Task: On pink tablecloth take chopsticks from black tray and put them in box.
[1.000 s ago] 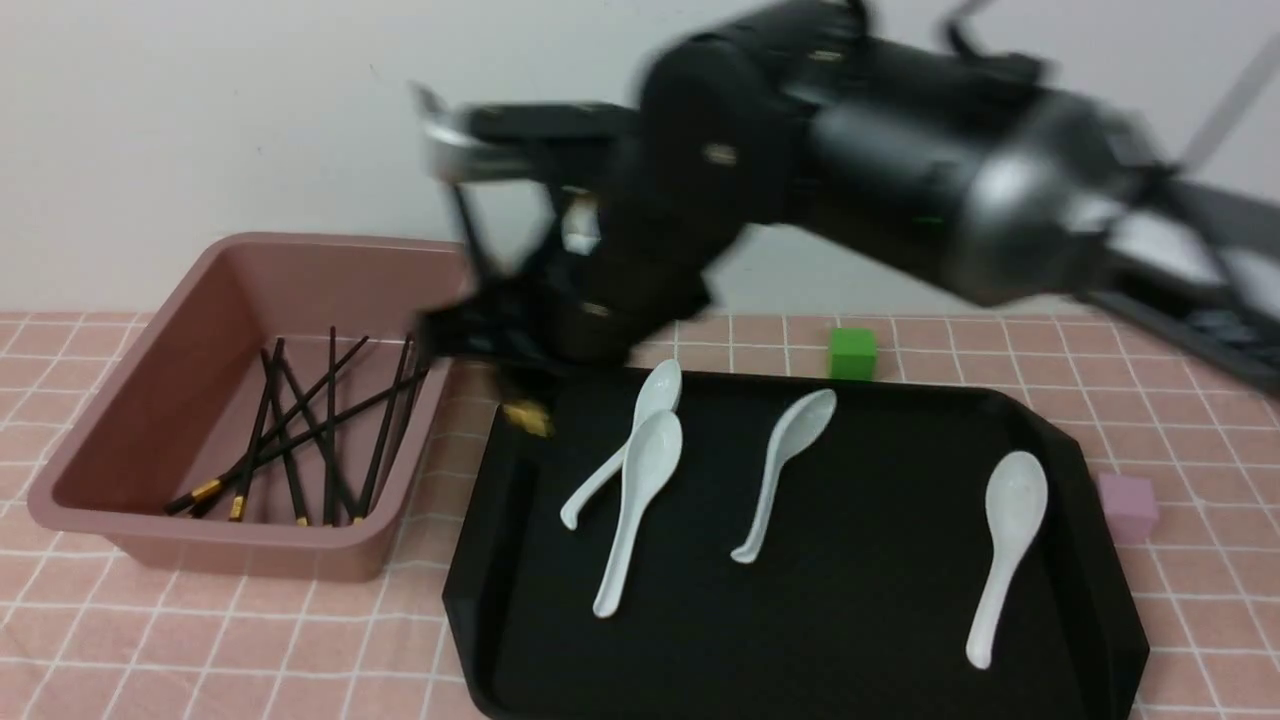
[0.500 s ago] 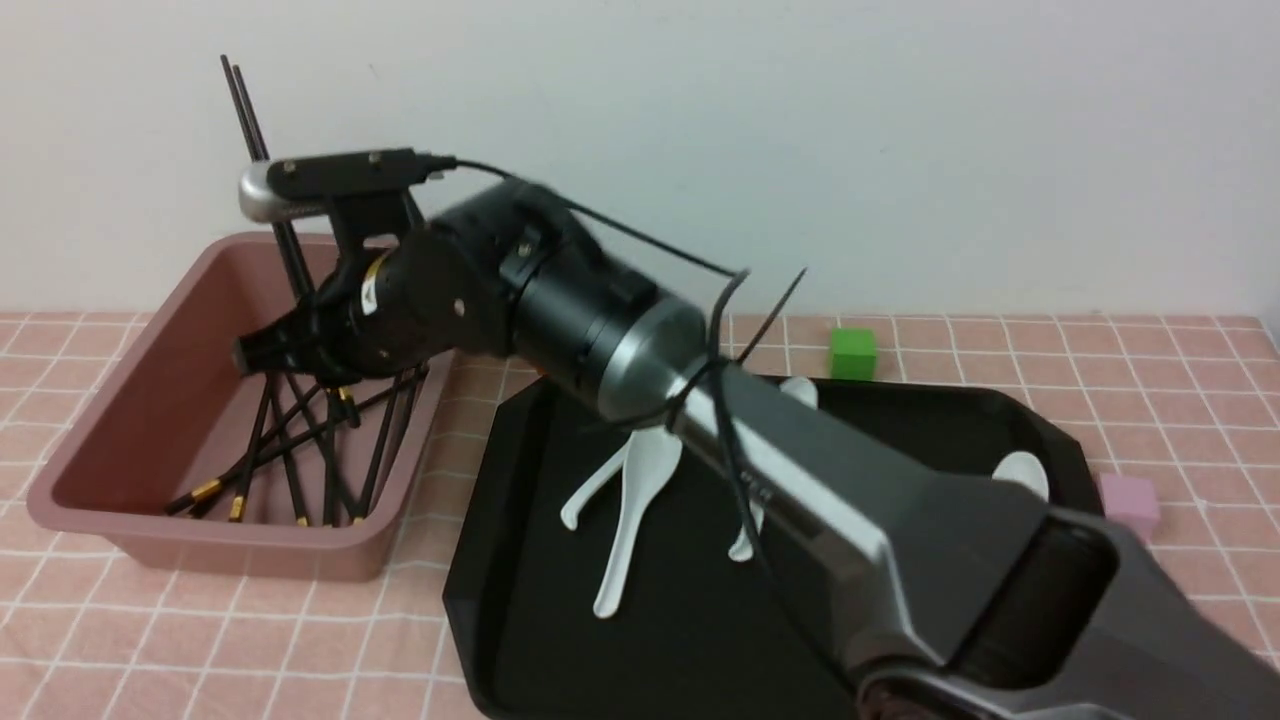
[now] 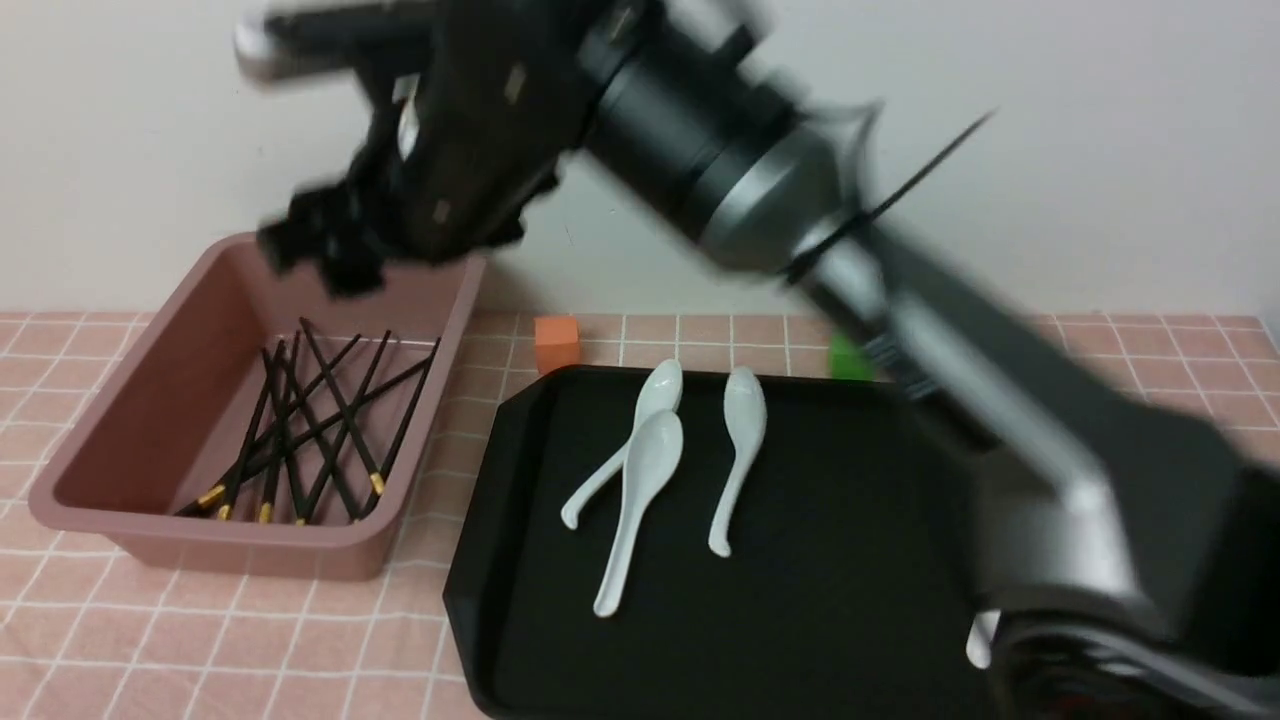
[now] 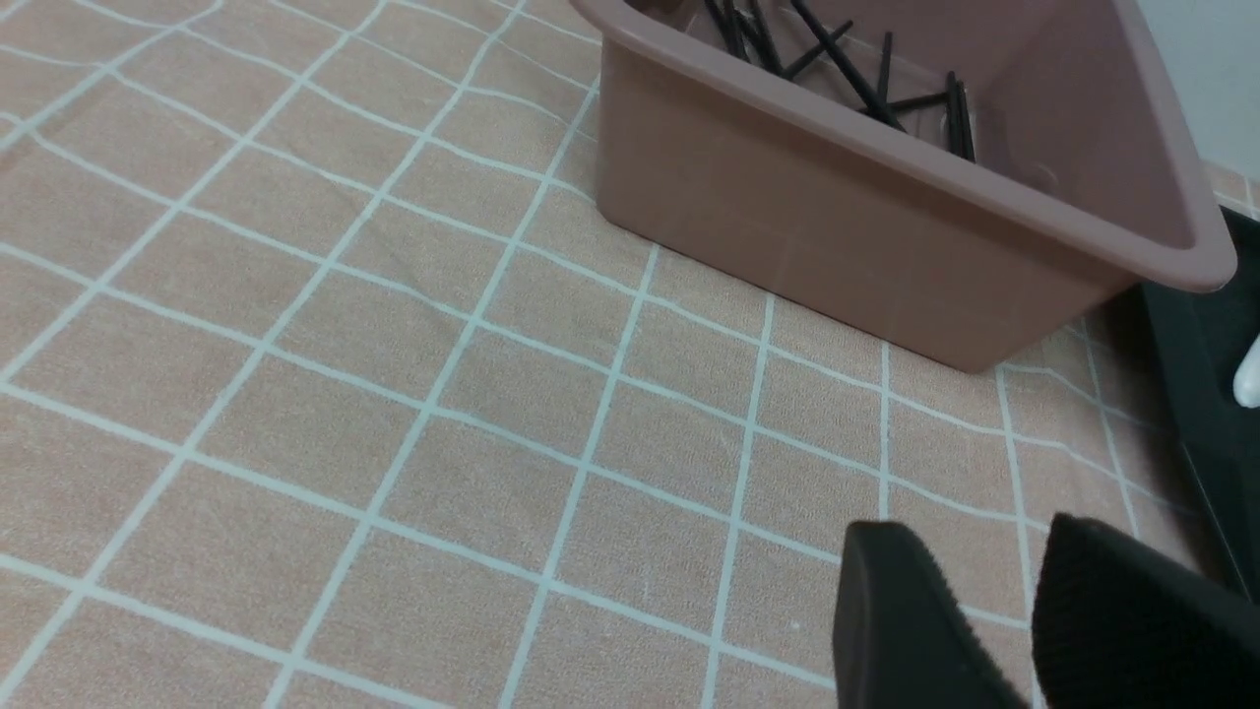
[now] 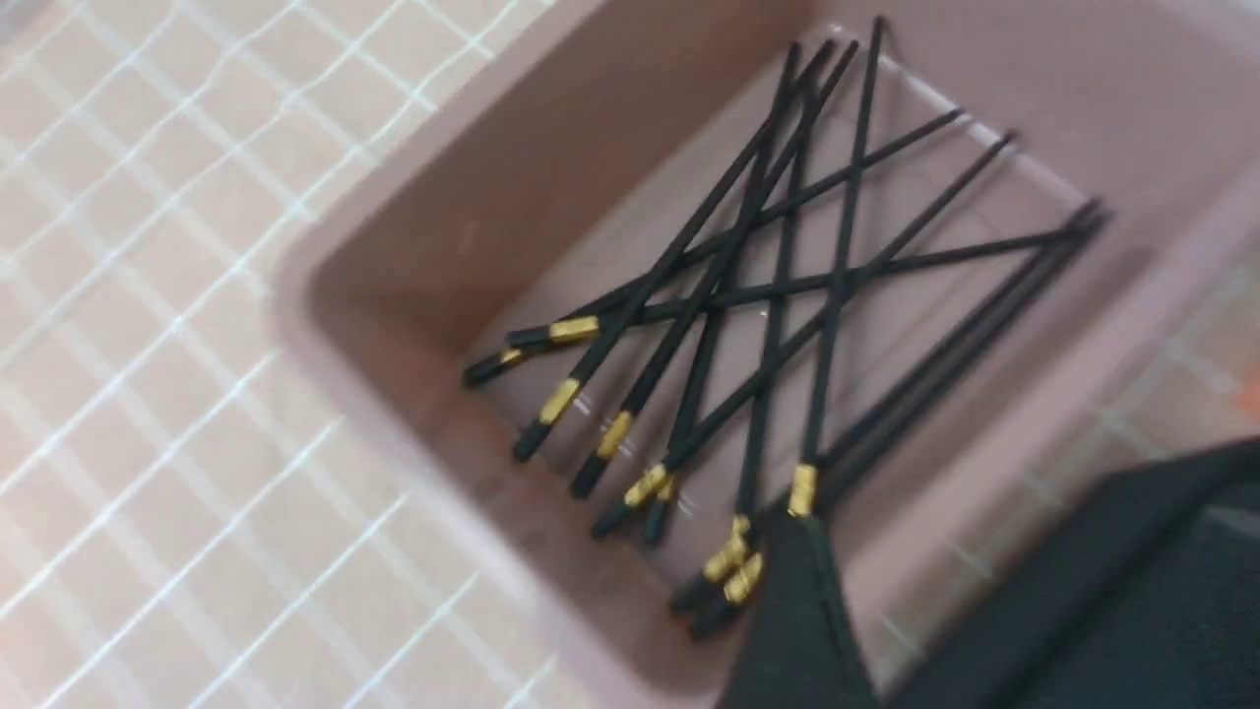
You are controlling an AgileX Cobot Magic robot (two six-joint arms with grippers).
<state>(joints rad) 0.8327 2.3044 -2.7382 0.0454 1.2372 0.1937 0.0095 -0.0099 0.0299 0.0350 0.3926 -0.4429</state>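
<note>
- Left jaws hang low over the pink tablecloth (image 4: 295, 345), slightly apart, grasping nothing.
- A pink box (image 3: 240, 555) sits on the tabletop's left; black chopsticks (image 3: 310, 430) lie crisscrossed inside.
- Right jaws, blurred, hover above the box, released and empty.
- An orange cube (image 3: 557, 343) stands between box and black tray (image 3: 850, 560).
- White spoons (image 3: 640, 480) lie on the tray.

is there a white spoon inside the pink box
No, the box holds only black chopsticks; the white spoons lie on the black tray.
</note>
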